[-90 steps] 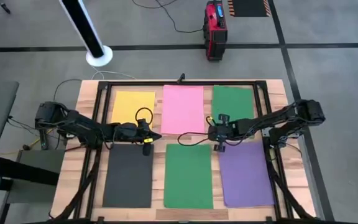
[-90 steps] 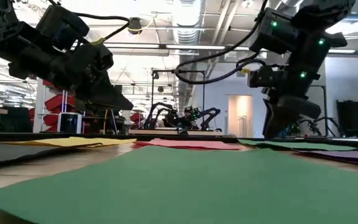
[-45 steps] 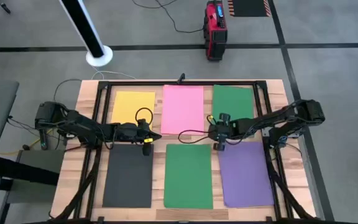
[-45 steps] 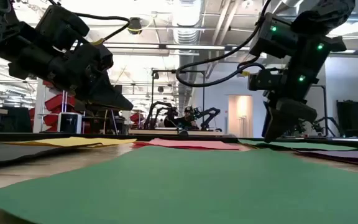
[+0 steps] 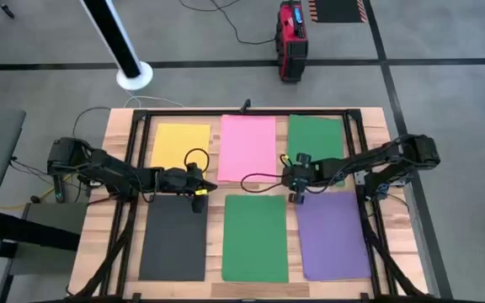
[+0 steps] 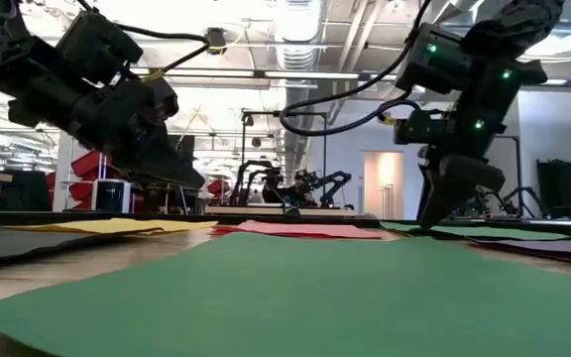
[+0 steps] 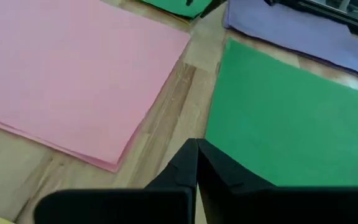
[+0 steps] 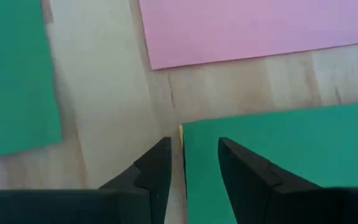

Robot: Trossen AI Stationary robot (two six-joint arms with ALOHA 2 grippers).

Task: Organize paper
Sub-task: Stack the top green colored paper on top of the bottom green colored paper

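Six sheets of paper lying flat in two rows on the wooden table (image 5: 118,135), with more sheets under some of them. In the middle of the far row, the pink sheet (image 5: 247,147). On one side of it the yellow sheet (image 5: 180,145), on the other the far green sheet (image 5: 316,141). In front of the pink sheet, the near green sheet (image 5: 255,238). Flanked by the black sheet (image 5: 175,238) below the yellow one and the purple sheet (image 5: 333,234) below the far green one. All apart, with bare wood between.

Right gripper (image 8: 191,168) low over the strip of wood beside the pink sheet's near corner. Fingers spread apart and standing either side of the near corner of the far green sheet (image 8: 278,162), holding nothing so far. Seems about to pinch this corner.

Left gripper (image 7: 195,149) hanging above the wood off the pink sheet's other near corner. Fingers pressed together, nothing between them. Appears to wait.

Possible troubles from here:
- Thin paper flat on other sheets, so little for the fingers to catch. May slip off the edge and close on nothing.
- Pressing down too hard could crease or tear the corner.
- A pull by one corner only may swing the sheet over the pink sheet or the purple one and spoil the rows.
- Both grippers close to the pink sheet's near edge, so a wide sweep could bring them into contact.
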